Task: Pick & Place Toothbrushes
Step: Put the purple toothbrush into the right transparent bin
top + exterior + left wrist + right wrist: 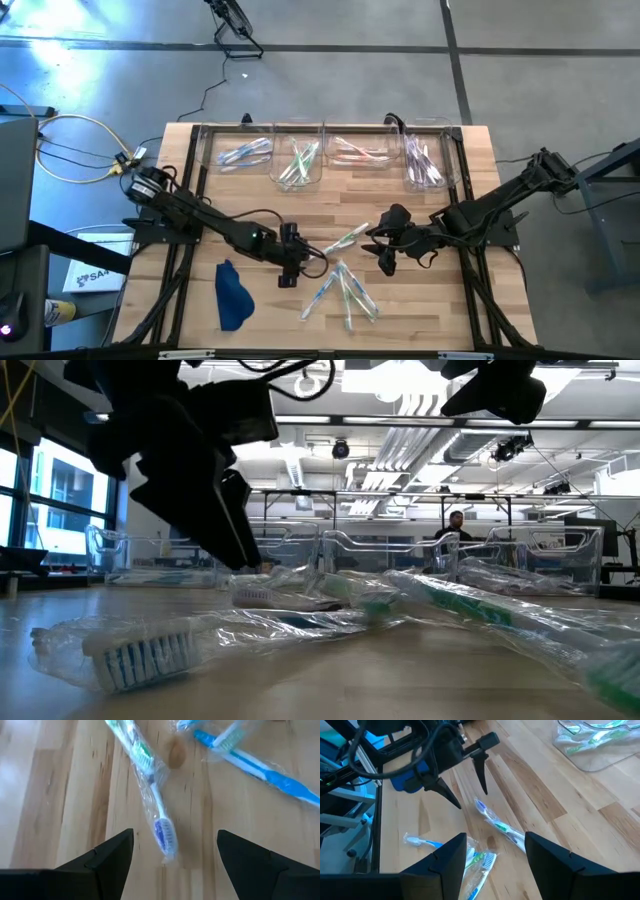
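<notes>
Left pincer [172, 862] released above wrapped toothbrush [159, 822]; right pincer [495, 852] released; no legible print.

Blue cloth [232, 294] on wooden table [440, 310]; clear bins [298, 158] along far edge.

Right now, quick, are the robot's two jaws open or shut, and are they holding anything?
Left gripper: jaws open, holding nothing, poised over a wrapped toothbrush.
Right gripper: jaws open, holding nothing.
</notes>
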Robot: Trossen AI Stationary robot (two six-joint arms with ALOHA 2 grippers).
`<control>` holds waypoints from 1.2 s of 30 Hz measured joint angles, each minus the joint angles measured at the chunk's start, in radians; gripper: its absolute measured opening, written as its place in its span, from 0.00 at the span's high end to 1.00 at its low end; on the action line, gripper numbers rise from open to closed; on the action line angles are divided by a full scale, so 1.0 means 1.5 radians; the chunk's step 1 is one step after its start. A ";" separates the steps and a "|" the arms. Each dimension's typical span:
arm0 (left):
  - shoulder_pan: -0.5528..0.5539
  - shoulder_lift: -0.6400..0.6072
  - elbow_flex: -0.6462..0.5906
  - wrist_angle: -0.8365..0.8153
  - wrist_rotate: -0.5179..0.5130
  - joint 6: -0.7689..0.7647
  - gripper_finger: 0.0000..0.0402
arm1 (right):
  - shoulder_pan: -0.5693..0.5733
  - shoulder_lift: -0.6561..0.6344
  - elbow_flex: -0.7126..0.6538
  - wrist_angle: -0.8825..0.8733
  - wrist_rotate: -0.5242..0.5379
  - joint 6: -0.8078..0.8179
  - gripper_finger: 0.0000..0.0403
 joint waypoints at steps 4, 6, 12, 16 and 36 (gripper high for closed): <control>0.000 0.012 0.000 0.005 0.001 -0.017 0.30 | 0.000 0.000 0.000 0.000 0.000 0.000 0.52; 0.000 0.019 0.000 0.001 0.001 -0.027 0.30 | 0.000 0.000 0.000 0.001 0.000 0.000 0.52; 0.000 0.030 0.000 0.001 -0.003 -0.053 0.30 | 0.000 0.000 0.000 0.001 0.000 0.000 0.52; 0.000 0.030 0.000 0.000 -0.019 -0.062 0.30 | 0.000 0.000 0.000 0.001 0.000 0.000 0.52; 0.000 0.030 0.000 0.010 -0.037 -0.062 0.30 | 0.000 0.000 0.000 0.002 0.000 0.000 0.52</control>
